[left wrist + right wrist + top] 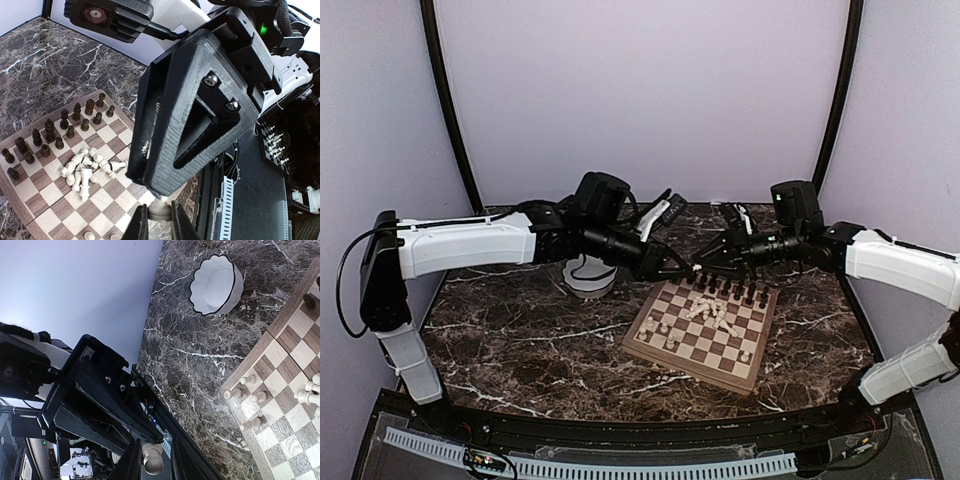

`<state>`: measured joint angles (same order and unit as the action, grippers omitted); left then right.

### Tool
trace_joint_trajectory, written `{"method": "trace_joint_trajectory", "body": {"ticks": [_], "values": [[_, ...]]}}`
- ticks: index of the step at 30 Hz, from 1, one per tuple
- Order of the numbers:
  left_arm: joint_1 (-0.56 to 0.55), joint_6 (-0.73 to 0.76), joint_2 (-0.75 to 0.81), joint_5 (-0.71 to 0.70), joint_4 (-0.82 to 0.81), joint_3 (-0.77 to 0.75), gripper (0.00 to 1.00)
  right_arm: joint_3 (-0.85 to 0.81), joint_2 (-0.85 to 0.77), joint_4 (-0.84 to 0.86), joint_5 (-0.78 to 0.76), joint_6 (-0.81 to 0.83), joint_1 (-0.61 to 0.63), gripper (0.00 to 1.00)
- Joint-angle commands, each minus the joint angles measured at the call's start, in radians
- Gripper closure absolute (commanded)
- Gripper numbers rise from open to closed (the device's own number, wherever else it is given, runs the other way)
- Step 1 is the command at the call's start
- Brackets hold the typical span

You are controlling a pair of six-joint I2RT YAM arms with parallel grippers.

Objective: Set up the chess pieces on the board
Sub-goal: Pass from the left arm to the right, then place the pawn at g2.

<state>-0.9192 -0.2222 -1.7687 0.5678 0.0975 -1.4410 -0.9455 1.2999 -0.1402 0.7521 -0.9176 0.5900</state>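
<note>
Marble table [520,330], left gripper [159,225] holding piece [152,456], right gripper [153,466] opposite, perhaps gripping

Both arms stretched forward and inward, forearms near level, tips meeting nose to nose. White link of left arm [470,245] horizontal, wrist angled slightly down; left end effector [682,268] pinched narrow on pale piece [159,211]. Pose of right arm [900,262] mirrors it; right end effector [706,263] has fingers [131,465] flanking same piece, contact unclear.
</note>
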Motion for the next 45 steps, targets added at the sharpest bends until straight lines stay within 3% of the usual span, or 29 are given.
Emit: {"method": "trace_joint_trajectory", "body": {"ticks": [1,6,17,19,22,29,35,45], "values": [[-0.004,-0.012,0.001,-0.01,-0.04,-0.031,0.91,0.0,-0.021,0.021,0.027,0.014,-0.006,0.75],[-0.004,-0.022,-0.01,-0.021,-0.049,-0.039,0.91,0.001,-0.024,0.014,0.027,0.013,-0.006,0.77],[-0.003,-0.025,-0.015,-0.001,-0.042,-0.038,0.9,0.012,-0.063,0.008,-0.022,0.022,-0.017,0.93],[-0.004,-0.027,-0.016,0.001,-0.038,-0.037,0.85,0.008,-0.069,0.002,-0.034,0.033,-0.021,0.94],[-0.004,-0.031,-0.004,-0.022,-0.029,-0.031,0.63,-0.015,-0.08,-0.066,-0.087,0.083,-0.025,0.95],[0.018,-0.062,0.137,-0.138,-0.052,0.078,0.45,-0.08,-0.116,-0.387,-0.365,0.361,-0.01,0.97],[0.064,-0.105,0.214,-0.223,-0.002,0.159,0.44,-0.018,-0.181,-0.524,-0.681,0.47,0.154,0.97],[0.078,-0.117,0.215,-0.241,0.057,0.139,0.44,0.115,-0.167,-0.544,-0.997,0.467,0.458,0.99]]}}
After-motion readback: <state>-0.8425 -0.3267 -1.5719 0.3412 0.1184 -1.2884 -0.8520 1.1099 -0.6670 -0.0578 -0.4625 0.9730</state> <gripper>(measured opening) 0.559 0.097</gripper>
